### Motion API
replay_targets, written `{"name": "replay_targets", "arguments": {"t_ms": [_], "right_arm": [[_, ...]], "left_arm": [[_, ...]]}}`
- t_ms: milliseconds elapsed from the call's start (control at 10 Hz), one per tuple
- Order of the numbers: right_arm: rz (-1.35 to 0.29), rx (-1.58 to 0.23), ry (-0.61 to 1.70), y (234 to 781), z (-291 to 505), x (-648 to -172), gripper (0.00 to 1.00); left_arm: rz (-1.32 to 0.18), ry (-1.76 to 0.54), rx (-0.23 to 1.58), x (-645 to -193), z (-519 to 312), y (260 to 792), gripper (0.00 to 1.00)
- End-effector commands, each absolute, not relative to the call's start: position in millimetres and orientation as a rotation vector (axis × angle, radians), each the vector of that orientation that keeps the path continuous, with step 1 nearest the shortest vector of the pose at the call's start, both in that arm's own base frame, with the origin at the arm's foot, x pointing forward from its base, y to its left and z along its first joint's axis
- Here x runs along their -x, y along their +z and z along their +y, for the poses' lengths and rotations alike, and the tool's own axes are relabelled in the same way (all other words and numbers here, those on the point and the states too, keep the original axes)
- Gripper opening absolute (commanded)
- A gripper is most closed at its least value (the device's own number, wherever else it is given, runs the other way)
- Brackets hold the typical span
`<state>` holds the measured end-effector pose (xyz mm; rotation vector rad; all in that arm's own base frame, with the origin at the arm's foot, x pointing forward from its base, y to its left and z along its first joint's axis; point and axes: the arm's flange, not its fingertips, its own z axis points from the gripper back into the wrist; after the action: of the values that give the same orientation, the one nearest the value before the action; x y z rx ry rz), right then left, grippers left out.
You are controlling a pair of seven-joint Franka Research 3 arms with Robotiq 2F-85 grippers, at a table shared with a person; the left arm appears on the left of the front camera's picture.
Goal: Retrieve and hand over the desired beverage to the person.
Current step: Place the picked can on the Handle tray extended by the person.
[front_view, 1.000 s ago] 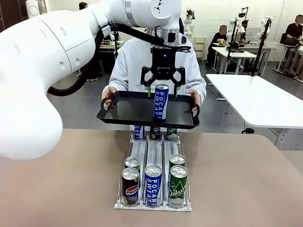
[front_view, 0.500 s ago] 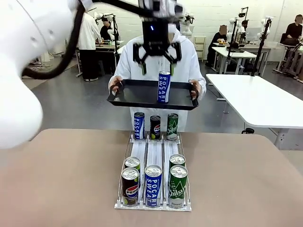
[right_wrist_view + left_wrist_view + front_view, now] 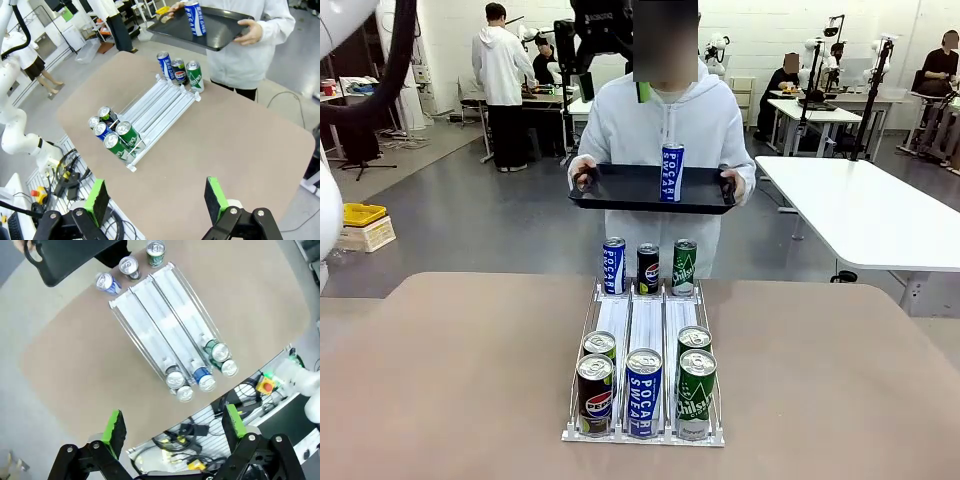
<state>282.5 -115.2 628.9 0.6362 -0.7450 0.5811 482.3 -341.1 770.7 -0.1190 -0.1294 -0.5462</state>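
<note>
The person (image 3: pixel 660 125) wears a white hooded jacket and holds a black tray (image 3: pixel 620 188). The tray's Pocari Sweat can (image 3: pixel 671 173) is blue with white lettering. The desk (image 3: pixel 840 390) is plain matte tan. The rack (image 3: pixel 646 318) is clear with whitish lanes. At its twelve o'clock end stand a blue-and-white can (image 3: pixel 613 266), a black Pepsi can (image 3: pixel 648 269) and a green can (image 3: pixel 684 267). At six o'clock, the front Pepsi can (image 3: pixel 595 395) is black with a red, white and blue roundel, the front Pocari can (image 3: pixel 644 393) blue, and the front green can (image 3: pixel 697 395) white-lettered. The left pincer (image 3: pixel 174 416) and right pincer (image 3: pixel 156 191) are black with green pads.

Blue can (image 3: pixel 672 172) upright on person's (image 3: pixel 660 125) tray (image 3: pixel 620 189)
</note>
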Motion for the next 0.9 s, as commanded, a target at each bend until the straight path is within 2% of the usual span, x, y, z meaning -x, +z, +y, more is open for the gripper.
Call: {"name": "replay_targets", "arguments": {"t_ms": [0,300,800], "right_arm": [[-0.765,-0.667,0.597,629,-115,-284,1.0],[-0.765,-0.667,0.597,629,-115,-284,1.0],[-0.765,-0.667,0.597,629,-115,-284,1.0]], "left_arm": [[-0.144,-0.665,0.052,-394,-262,653,1.0],[-0.016,-0.632,-0.036,-374,-231,649,1.0],[0.273,-0.334,-0.124,-366,-203,619,1.0]]}}
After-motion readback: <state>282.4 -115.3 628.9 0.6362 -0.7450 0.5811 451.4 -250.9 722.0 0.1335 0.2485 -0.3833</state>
